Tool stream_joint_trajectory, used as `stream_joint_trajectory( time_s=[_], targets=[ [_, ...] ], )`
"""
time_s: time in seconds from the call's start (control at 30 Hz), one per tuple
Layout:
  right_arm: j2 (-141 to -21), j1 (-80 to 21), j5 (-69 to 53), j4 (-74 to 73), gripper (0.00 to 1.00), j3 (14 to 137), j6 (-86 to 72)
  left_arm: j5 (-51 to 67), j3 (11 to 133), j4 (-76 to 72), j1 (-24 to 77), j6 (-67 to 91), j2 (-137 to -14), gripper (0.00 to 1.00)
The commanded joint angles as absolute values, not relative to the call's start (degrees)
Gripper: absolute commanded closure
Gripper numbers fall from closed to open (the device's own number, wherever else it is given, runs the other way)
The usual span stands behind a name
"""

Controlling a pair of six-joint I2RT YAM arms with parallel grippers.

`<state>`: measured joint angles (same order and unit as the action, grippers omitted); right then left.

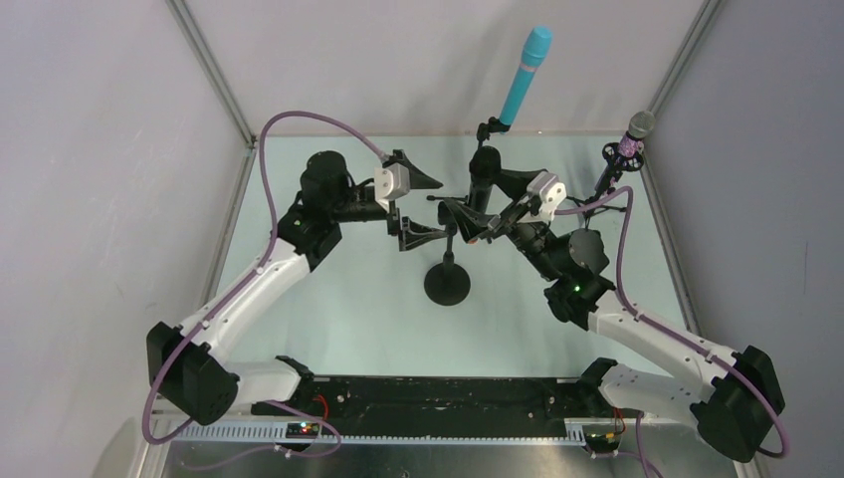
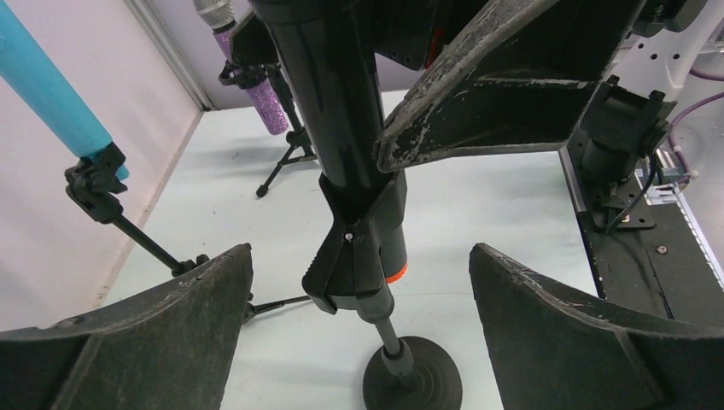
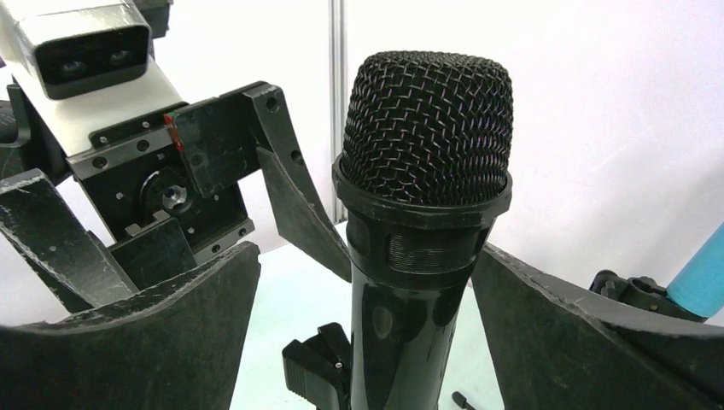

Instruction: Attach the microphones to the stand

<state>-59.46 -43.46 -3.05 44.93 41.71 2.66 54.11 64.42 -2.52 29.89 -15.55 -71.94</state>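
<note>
The black microphone [image 3: 427, 128] stands upright in the clip [image 2: 350, 265] of a round-base stand [image 1: 447, 284], its orange end [image 2: 394, 275] just below the clip. My right gripper [image 3: 363, 256] is open, with its jaws on either side of the microphone's body and a clear gap on the left side. My left gripper [image 1: 418, 206] is open to the left of the stand and holds nothing. The turquoise microphone [image 1: 525, 75] sits in a stand clip at the back. The purple glittery microphone [image 1: 629, 144] sits on a tripod stand at the back right.
A grey wall and metal frame posts [image 1: 214, 75] close in the table at the back and sides. The tripod stand legs [image 2: 286, 162] spread over the back of the table. A black rail [image 1: 438, 393] with cables runs along the near edge.
</note>
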Motion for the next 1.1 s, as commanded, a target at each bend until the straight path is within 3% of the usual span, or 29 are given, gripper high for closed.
stream_joint_trajectory(
  time_s=[0.0,0.47,0.57,0.63,0.97,1.07],
  targets=[
    [-57.19,-43.76,-3.37,44.20,0.02,43.95,3.09,54.19,63.92,-5.53,30.01,-15.71,-69.21,0.00],
    [-47.09,-43.70,2.96,29.92,0.01,42.56,2.09,50.47,66.83,-5.84,30.01,-7.96,-70.46,0.14],
    [-43.15,-43.68,3.76,28.52,0.01,40.27,2.35,51.00,68.79,-5.83,30.05,-4.99,-72.29,0.31],
    [-40.62,-43.57,4.27,27.27,0.00,38.63,2.59,51.12,69.99,-5.84,30.01,-2.45,-73.55,0.37],
    [-30.31,-43.23,7.51,17.25,0.01,32.05,-0.84,48.73,69.98,-5.60,30.05,-2.66,-74.69,0.52],
    [-27.96,-43.20,8.56,14.21,0.00,29.74,-3.19,48.95,70.44,-5.35,30.01,-2.53,-75.19,0.69]
  ],
)
